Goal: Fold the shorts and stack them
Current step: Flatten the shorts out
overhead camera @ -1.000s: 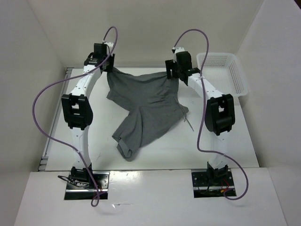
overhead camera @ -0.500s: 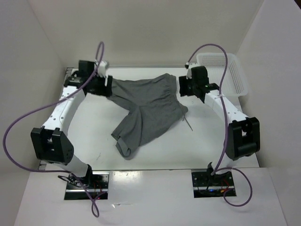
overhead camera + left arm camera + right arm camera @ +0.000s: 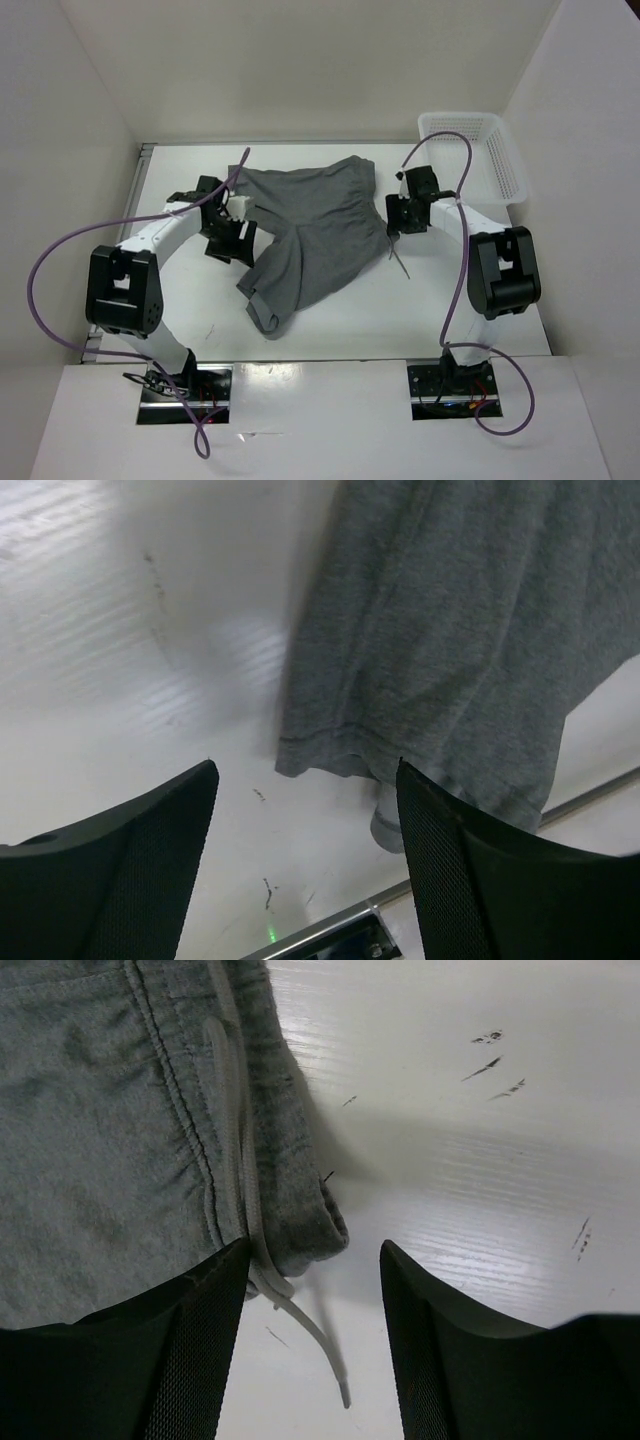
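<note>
Matt grey cloth shorts point(image 3: 305, 230) on a glossy, scuffed white table point(image 3: 480, 310).

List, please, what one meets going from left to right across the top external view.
left arm's black gripper, medium-grey soft fabric shorts, right arm's black gripper, white plastic mesh basket

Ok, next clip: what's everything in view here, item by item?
medium-grey soft fabric shorts: one, grey, spread mid-table.
thin drawstring: one, pale, trailing from the shorts' right corner onto the table.
white plastic mesh basket: one, white, far right corner.
table: one, white.
purple cables: two, one per arm.
left gripper: black fingers, open, over the shorts' left edge.
right gripper: black fingers, open, over the drawstring corner.
</note>
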You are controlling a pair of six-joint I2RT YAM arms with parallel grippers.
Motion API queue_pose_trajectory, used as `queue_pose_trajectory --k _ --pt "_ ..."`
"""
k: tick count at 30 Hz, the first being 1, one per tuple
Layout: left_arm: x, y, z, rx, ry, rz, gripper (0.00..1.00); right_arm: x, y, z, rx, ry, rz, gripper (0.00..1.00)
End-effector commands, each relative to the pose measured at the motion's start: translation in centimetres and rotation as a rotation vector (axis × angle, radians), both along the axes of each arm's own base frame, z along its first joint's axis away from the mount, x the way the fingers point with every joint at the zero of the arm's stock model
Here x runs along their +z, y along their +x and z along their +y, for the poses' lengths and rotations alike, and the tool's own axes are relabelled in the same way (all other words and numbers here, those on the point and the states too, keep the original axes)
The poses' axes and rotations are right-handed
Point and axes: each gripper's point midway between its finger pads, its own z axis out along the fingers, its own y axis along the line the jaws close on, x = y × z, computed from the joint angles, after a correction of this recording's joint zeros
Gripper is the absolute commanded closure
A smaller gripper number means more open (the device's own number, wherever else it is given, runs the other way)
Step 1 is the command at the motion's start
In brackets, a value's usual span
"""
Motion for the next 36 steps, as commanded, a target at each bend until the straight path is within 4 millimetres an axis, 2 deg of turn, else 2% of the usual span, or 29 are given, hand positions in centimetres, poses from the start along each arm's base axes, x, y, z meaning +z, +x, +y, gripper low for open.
queue_pose_trajectory --k 1,4,5,9,10,12,13,15,16,17,18,20,21,23,27,29,30,31,32,34,36 --pt "-0.6 -1.4 -2.2 -0.051 -0.097 0.062 0.20 -1.0 1.0 0.4 -0.002 0.017 -0.004 0.39" --pt "-2.4 -2.1 -2.8 -0.073 -0.079 0.113 0.19 -1.2 1.3 1.1 0.017 0.045 0.006 0.38" --pt "-3.1 -2.5 -2.4 -0.074 -0.037 0.126 0.19 -1.6 1.2 1.1 0.009 0.048 0.017 0.36" --pt "-3.7 -2.9 -3.1 -0.100 -0.032 0.146 0.22 -1.9 0.9 0.9 0.003 0.038 0.025 0.35" --pt "-3.9 -3.0 -3.2 -0.101 -0.039 0.159 0.24 -1.5 1.1 0.7 -0.001 0.047 0.015 0.35" --pt "-4.4 -3.6 -4.2 -0.138 -0.030 0.187 0.27 -1.7 0.7 1.1 0.022 0.063 0.026 0.36" --pt "-4.8 -3.9 -4.6 -0.149 -0.035 0.215 0.32 -1.9 0.1 1.8 0.046 0.100 0.042 0.41" --pt "-6.1 -4.2 -4.7 -0.157 -0.015 0.257 0.39 -1.7 -0.2 2.7 0.098 0.140 0.046 0.42" --pt "-6.5 -4.1 -4.7 -0.157 -0.011 0.275 0.43 -1.7 -0.2 2.7 0.098 0.141 0.046 0.46" --pt "-7.1 -4.5 -4.3 -0.153 0.010 0.303 0.51 -1.7 -0.2 2.7 0.098 0.141 0.046 0.50" --pt "-8.2 -4.5 -4.2 -0.151 0.026 0.335 0.56 -2.1 -0.2 2.6 0.093 0.132 0.054 0.52" --pt "-9.1 -5.0 -4.0 -0.150 0.036 0.386 0.68 -2.2 0.3 2.1 0.087 0.104 0.046 0.55" --pt "-9.1 -5.0 -3.9 -0.149 0.045 0.384 0.70 -2.2 0.6 1.8 0.086 0.085 0.031 0.59" --pt "-8.9 -4.9 -3.9 -0.149 0.044 0.375 0.75 -2.2 0.6 1.8 0.086 0.085 0.031 0.71" --pt "-8.3 -4.6 -4.0 -0.150 0.039 0.353 1.00 -2.2 0.6 1.8 0.086 0.085 0.031 0.91" --pt "-7.5 -4.0 -3.6 -0.132 0.031 0.330 1.00 -1.8 0.7 1.0 0.080 0.057 0.021 1.00" --pt "-7.1 -3.7 -3.5 -0.131 0.040 0.319 1.00 -1.4 0.5 0.9 0.090 0.051 0.017 1.00" --pt "-6.2 -2.8 -3.1 -0.115 0.046 0.298 1.00 -1.5 0.4 0.3 0.101 0.037 0.022 1.00" --pt "-5.3 -2.0 -2.8 -0.103 0.048 0.268 1.00 -0.7 0.7 -0.4 0.096 0.031 0.005 1.00" --pt "-3.1 0.2 -1.5 -0.061 0.071 0.196 1.00 -0.6 0.2 -2.2 0.090 0.010 0.019 1.00" --pt "-1.8 1.7 0.3 -0.010 0.093 0.148 1.00 0.0 -0.3 -3.3 0.090 -0.005 0.026 1.00"
